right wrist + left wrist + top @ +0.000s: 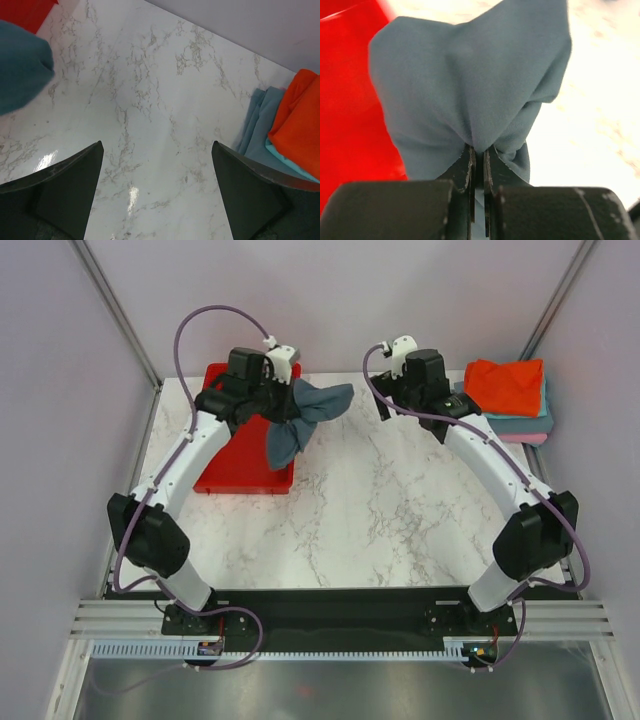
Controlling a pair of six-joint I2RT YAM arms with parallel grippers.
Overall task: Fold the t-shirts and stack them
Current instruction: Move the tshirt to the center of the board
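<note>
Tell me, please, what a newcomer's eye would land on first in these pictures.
First, the slate blue-grey t-shirt hanging bunched from the left gripper, which is pinched shut on it over the right edge of the red tray at far left. Next, the orange-red t-shirt topping the folded stack at the far right corner of the table. The right gripper hovers open over bare marble between them.

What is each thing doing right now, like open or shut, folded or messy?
blue-grey t-shirt: bunched, hanging unfolded
left hand: shut on the blue-grey t-shirt
right hand: open, empty
orange-red t-shirt: folded, atop the stack
red tray: lying flat on the table
</note>
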